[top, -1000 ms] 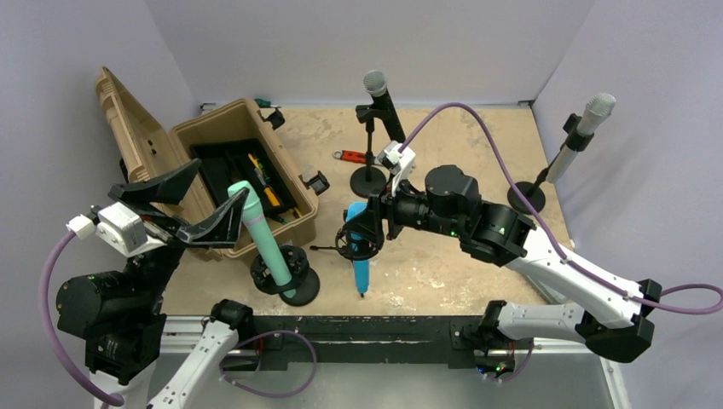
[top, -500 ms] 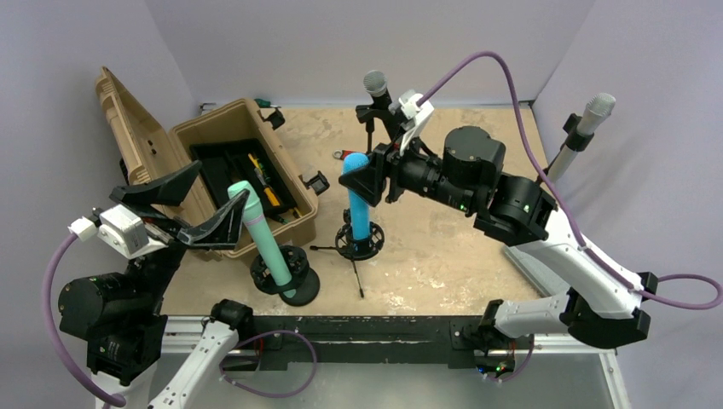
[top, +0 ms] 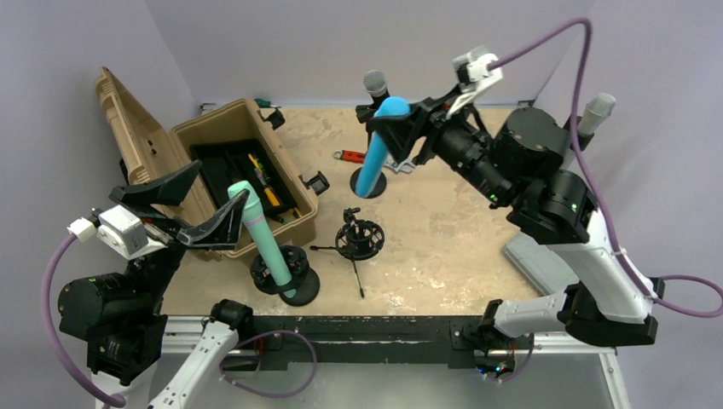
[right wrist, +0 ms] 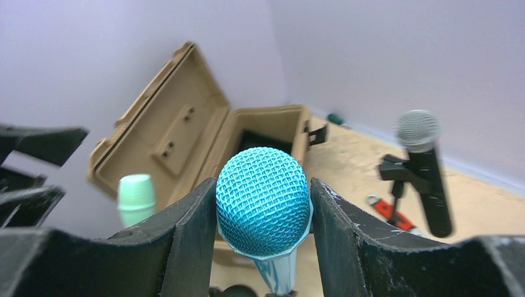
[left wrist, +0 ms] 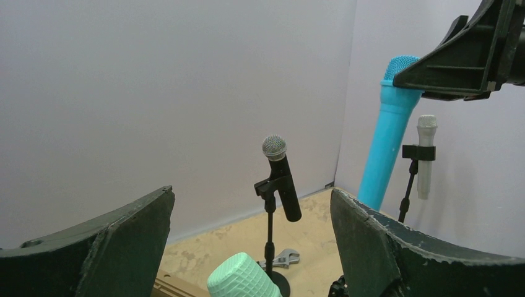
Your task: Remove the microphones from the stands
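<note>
Plain lilac walls close in a worn, mottled tan tabletop (top: 460,247). The blue microphone (top: 373,162) hangs in the air over the middle of the far edge, tilted, with its tail well above the board. The right end effector (right wrist: 263,193) is clamped on it, dark pads pressing either side of the round mesh grille. That is probably a sound grip, since the smooth plastic body tapers below the head and offers less to hold. Its stand (top: 358,237), a black ring cradle on thin tripod legs, sits empty toward the middle of the near edge, so the removal looks done. The left end effector (top: 189,204) hovers spread wide over the near-left corner, holding nothing and likely parked out of the way. A mint microphone (top: 260,230) with a ribbed head leans in a round-based stand beneath it.
</note>
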`<state>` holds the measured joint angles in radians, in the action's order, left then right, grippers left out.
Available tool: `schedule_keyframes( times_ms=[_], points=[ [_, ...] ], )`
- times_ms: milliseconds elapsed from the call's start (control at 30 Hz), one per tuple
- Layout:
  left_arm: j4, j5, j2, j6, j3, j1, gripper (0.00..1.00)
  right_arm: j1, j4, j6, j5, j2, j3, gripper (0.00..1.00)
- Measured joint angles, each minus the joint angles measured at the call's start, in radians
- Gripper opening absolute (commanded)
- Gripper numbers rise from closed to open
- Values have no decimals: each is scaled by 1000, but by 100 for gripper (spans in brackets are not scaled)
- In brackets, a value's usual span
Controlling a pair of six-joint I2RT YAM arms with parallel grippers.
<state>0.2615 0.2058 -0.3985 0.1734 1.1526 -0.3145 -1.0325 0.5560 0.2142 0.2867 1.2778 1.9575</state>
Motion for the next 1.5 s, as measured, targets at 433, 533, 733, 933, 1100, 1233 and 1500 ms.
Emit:
schedule_keyframes(
  times_ms=[433, 533, 733, 933, 1100, 1233, 1500],
  points=[
    [-8, 11, 0, 18, -1, 0, 93, 109, -310, -265, 744, -235, -398, 0],
    [-11, 15, 0, 20, -1, 0, 92, 315, -279, -200, 697, -148, -450, 0],
    [-13, 16, -1, 25, -7, 0, 92, 508, -249, -115, 596, 160, -505, 0],
    [-22, 16, 0, 26, -19, 0, 92, 610, -253, -85, 456, 460, -502, 0],
    [-21, 18, 0, 26, -26, 0, 92, 710, -255, -83, 333, 636, -369, 0],
    [-21, 18, 0, 27, -27, 0, 92, 766, -281, -105, 245, 780, -179, 0],
    [-21, 24, 0, 38, -27, 1, 91, 817, -289, -138, 119, 1043, 142, 0]
  ],
)
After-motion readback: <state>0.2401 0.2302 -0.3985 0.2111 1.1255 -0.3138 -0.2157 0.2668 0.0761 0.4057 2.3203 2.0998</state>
